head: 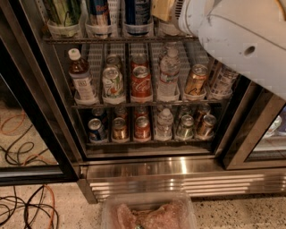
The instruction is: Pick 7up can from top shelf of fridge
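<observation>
The fridge [147,167] stands open, with wire racks of cans and bottles. The top shelf [116,40] runs along the top of the view with clear cup holders. They hold a tall can with green leafy stripes [65,11] and two blue cans. The 7up can does not show; my white arm [241,40] covers the shelf's right end. My gripper is at that end, hidden behind the arm and the top edge. A smaller white can with green-and-red marks [112,82] stands on the rack below.
The lower racks hold a brown bottle [82,76], a red cola can [141,82], water bottles [169,74] and several cans. The black door frame [40,112] is at the left. Cables [27,205] lie on the floor. A clear container [147,214] is at the bottom.
</observation>
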